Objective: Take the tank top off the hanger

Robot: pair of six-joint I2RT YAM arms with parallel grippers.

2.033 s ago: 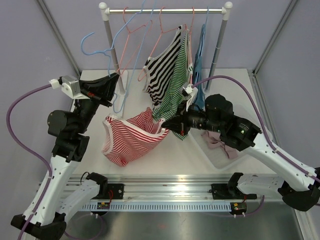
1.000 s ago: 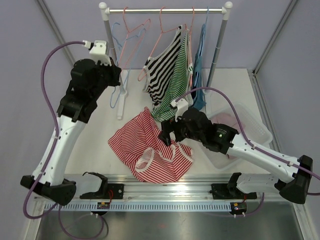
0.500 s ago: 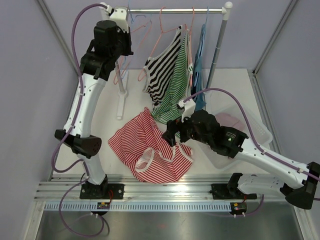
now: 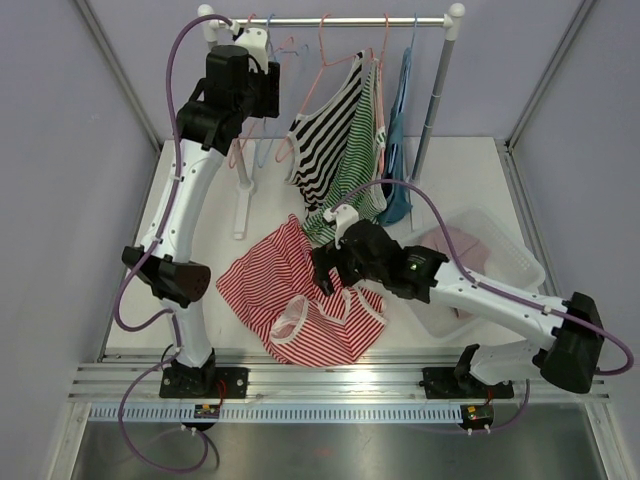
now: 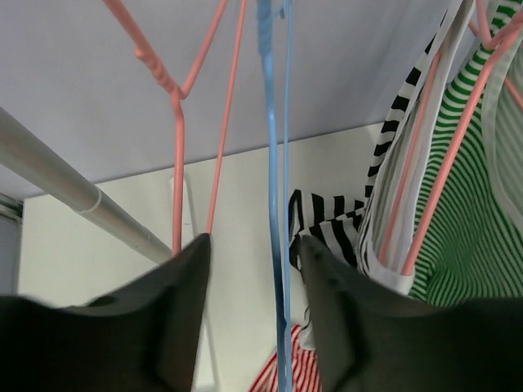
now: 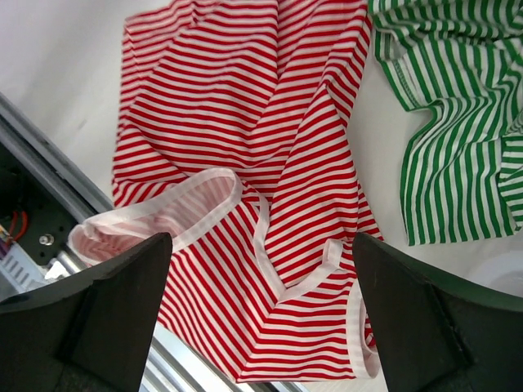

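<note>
The right end effector (image 6: 260, 245) hovers low, fingers spread wide and holding nothing, over the red-striped tank top (image 6: 245, 147). The top lies rumpled on the tabletop (image 4: 470, 170), off any hanger. Its near hem is just beside the front mounting track (image 4: 340, 375), and a clear bin (image 4: 510, 255) sits close on the right. The left end effector (image 5: 253, 245) has its fingers apart on either side of a blue hanger (image 5: 274, 163), with a pink hanger (image 5: 178, 163) beside it. That arm reaches steeply up to the rack rail (image 4: 340, 21).
</note>
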